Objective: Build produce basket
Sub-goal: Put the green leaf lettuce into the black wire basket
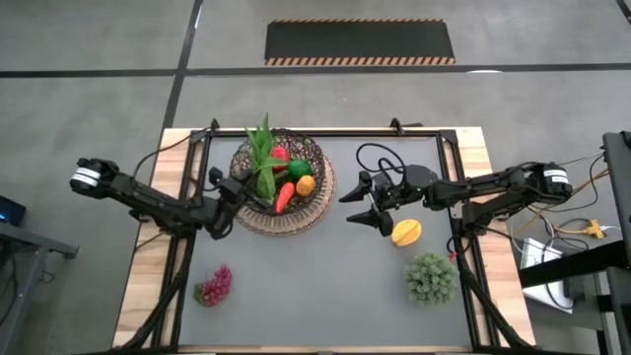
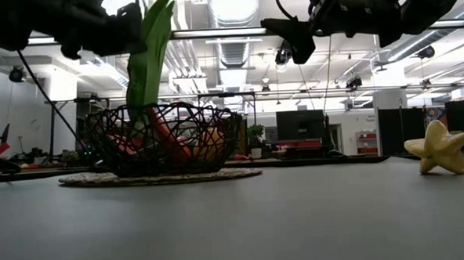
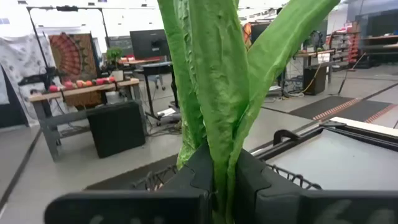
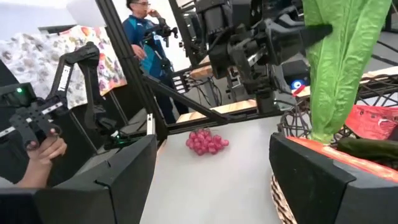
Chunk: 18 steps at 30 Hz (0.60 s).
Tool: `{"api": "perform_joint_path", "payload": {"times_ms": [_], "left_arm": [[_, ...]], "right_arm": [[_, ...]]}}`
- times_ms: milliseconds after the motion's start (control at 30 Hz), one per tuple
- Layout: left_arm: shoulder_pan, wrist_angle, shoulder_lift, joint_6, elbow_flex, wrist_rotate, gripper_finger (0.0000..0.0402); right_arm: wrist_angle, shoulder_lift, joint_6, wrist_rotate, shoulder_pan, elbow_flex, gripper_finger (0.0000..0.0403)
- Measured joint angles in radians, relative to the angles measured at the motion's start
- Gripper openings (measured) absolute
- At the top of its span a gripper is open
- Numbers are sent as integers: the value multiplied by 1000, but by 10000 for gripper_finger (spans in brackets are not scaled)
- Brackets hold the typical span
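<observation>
green stalks (image 3: 217, 93) filled the left wrist view, clenched at their base by the left gripper (image 1: 237, 192), which held them upright over the basket (image 1: 320, 202), apparently so they could be lowered in stem first among the pieces already inside. within the basket lay a carrot (image 1: 284, 197), an orange (image 1: 306, 184) and a red pepper (image 1: 280, 154). on the high view's clock face the basket sat at about eleven o'clock of the table (image 1: 325, 286), with the stalks at its nine o'clock rim. right gripper (image 1: 367, 205) hung released and empty just past the basket's three o'clock side, the yellow star-shaped fruit (image 1: 406, 233) at its four o'clock, a green leafy head (image 1: 431, 278) further on. red grapes (image 1: 214, 286) waited at seven o'clock of the basket, well apart
</observation>
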Motion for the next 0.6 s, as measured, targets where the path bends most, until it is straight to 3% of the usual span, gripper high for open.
{"api": "perform_joint_path", "payload": {"times_ms": [600], "left_arm": [[2, 0, 67, -125, -63, -19, 35]], "right_arm": [[-2, 0, 2, 0, 0, -1, 298]]}}
